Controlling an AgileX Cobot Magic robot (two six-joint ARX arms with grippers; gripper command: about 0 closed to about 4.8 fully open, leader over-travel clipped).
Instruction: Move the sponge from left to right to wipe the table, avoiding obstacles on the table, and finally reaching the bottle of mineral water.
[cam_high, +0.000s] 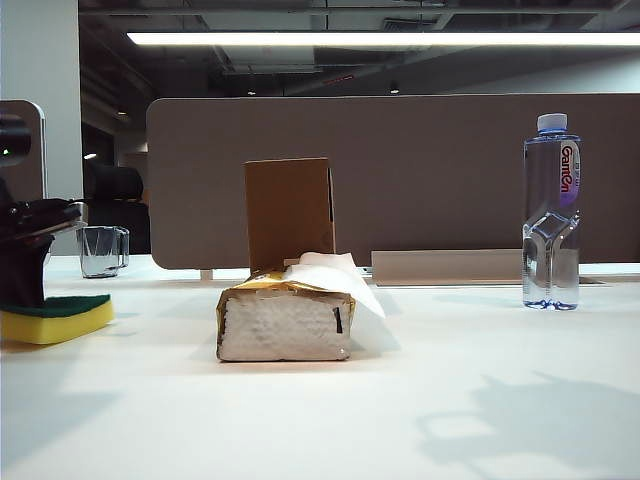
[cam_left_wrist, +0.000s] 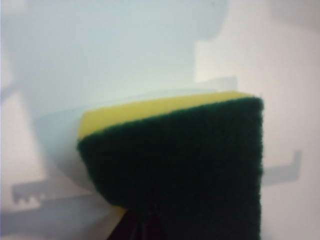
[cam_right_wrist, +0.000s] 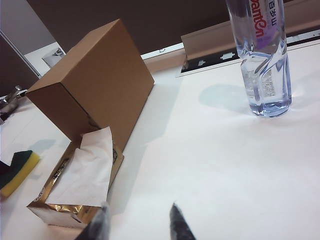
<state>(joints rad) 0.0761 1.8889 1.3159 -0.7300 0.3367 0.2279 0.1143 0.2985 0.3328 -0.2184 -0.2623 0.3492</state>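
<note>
**Sponge gripped at the desk's left edge, bottle far to the right**

An office bay with a long ceiling light and a grey partition stood behind the white desk (cam_high: 400, 400). At the left edge of the exterior view the left gripper (cam_high: 25, 262) was cut off by the frame, so only dark parts of it showed; its fingers were closed on the sponge (cam_high: 57, 318), which rested on the desk with its green layer up and yellow foam below. The left wrist view was blurred and filled in its lower middle by the sponge's green face, with a yellow strip along one edge; the fingers themselves could hardly be made out there.

The right gripper (cam_right_wrist: 137, 225) appeared only as two dark fingertips (cam_right_wrist: 179, 224) at the rim of its own wrist view, standing apart with nothing between them, above bare desk near the tissue pack (cam_high: 285, 320).

Counted: one sponge, one tissue pack, one cardboard box (cam_high: 289, 212), one bottle of mineral water (cam_high: 551, 215), one glass mug (cam_high: 102, 250). The gold-wrapped pack lay at mid-desk with a white sheet sticking out. The brown box stood upright just behind it, its lower part hidden by the pack in the exterior view. The bottle stood upright well to the right, apart from everything else; its cap was cut off in the right wrist view. The mug sat far back on the left.
</note>
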